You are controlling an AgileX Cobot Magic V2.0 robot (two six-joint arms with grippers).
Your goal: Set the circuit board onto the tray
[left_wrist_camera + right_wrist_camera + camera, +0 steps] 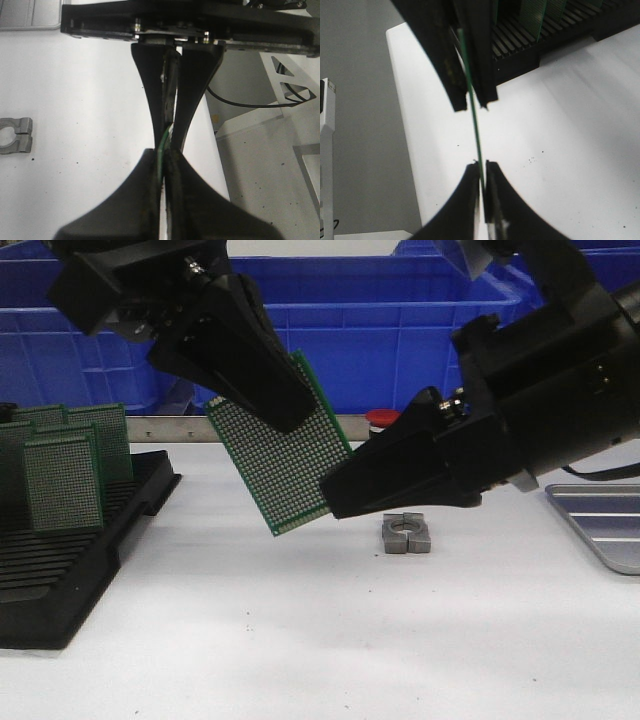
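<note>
Holding the green perforated circuit board [283, 462] tilted above the white table [330, 640], my left jaws [285, 410] pinch its upper edge while my right jaws [335, 502] close on its lower right edge. Both grip it edge-on. The shallow grey metal tray [600, 520] lies well apart at the right.

No text, label, brand, number or sign can be read in any view; the green boards show only plain grids of holes.
</note>
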